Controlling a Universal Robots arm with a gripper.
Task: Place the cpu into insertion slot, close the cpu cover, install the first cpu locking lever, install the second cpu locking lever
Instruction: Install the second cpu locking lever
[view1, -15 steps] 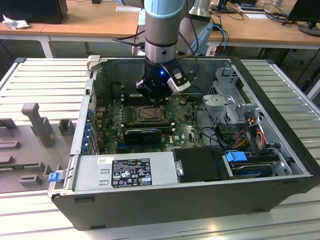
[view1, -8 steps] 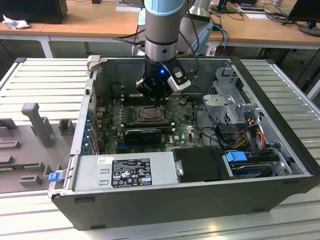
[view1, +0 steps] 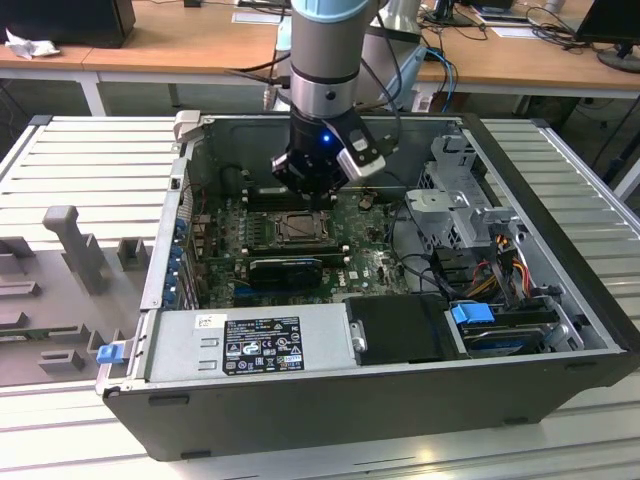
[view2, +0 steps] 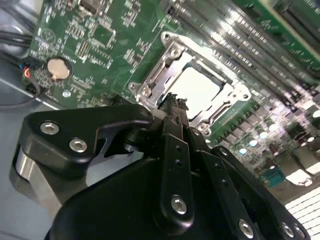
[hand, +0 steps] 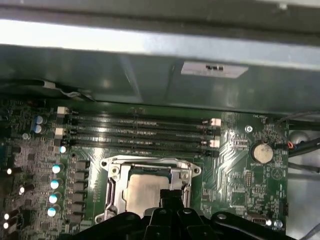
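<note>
Gripper (view2: 172, 102): fingers pressed together, nothing pinched, tips just above socket edge; cpu (hand: 145, 192): seated in insertion slot (view1: 300, 229) on green motherboard (view2: 95, 45); cpu cover (view2: 165, 65): lying flat around chip; risk: tips slipping off frame, scraping chip top or board.

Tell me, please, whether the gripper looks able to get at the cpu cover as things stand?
Probably yes. The gripper hangs right at the edge of the cpu cover, which lies flat over the cpu, and nothing stands between them in either wrist view.
</note>
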